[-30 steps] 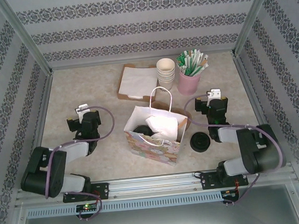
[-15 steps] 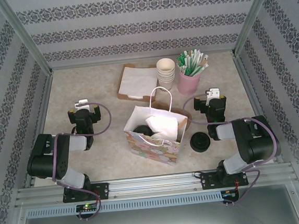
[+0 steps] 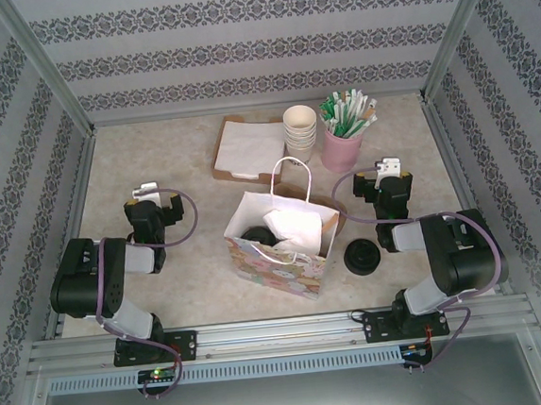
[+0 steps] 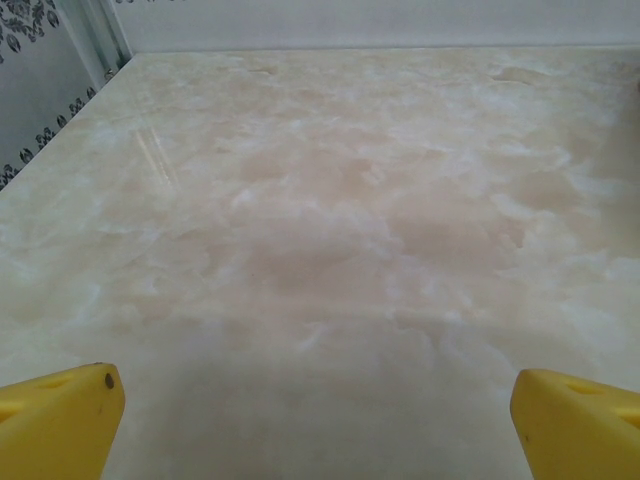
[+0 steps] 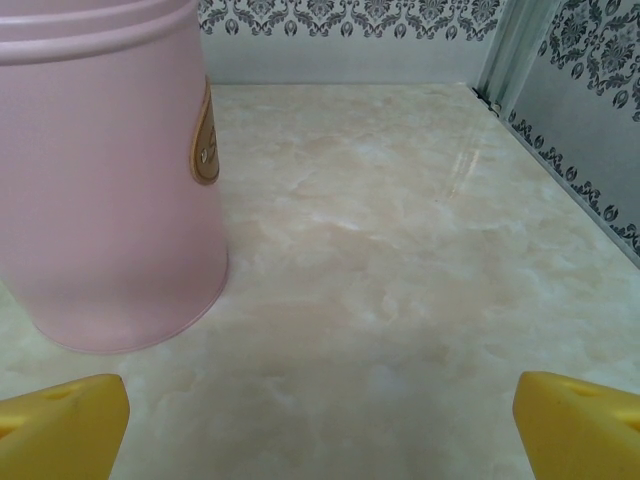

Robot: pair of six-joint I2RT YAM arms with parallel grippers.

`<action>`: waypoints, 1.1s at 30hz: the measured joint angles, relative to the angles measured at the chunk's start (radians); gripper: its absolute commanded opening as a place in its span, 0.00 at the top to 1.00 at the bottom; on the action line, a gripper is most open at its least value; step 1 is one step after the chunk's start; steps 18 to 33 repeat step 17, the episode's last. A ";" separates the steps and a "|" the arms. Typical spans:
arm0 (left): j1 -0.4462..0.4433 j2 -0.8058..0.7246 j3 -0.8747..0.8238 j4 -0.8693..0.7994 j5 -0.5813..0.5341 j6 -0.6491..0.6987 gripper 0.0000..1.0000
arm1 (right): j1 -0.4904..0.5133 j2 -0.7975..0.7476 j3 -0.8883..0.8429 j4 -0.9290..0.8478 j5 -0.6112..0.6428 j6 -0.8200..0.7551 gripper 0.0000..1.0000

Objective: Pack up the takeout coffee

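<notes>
Damask-striped walls (image 3: 257, 43) around a cream marble tabletop (image 3: 153, 156)

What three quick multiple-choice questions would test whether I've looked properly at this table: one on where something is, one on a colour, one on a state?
1. Where is the takeout coffee?
A. in the far left corner
B. inside the paper bag
C. on a shelf

2. What colour is the container holding the green-and-white sticks?
A. blue
B. black
C. pink

3. How do the left tool and the right tool stand?
A. both open, holding nothing
B. both shut
C. one open, one shut

Answers:
1 B: its black lid shows down inside the paper bag's open top.
2 C: the top view and the right wrist view both show it pink.
3 A: each wrist view shows the yellow fingers wide apart with nothing gripped between them.
</notes>
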 measured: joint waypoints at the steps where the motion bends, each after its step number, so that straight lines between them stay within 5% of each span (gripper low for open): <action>1: 0.000 0.000 0.000 0.000 0.000 0.000 0.00 | 0.000 0.000 0.000 0.000 0.000 0.000 0.02; 33: 0.000 0.000 -0.053 0.103 0.063 0.004 0.00 | 0.000 0.000 0.001 -0.003 0.000 0.000 0.02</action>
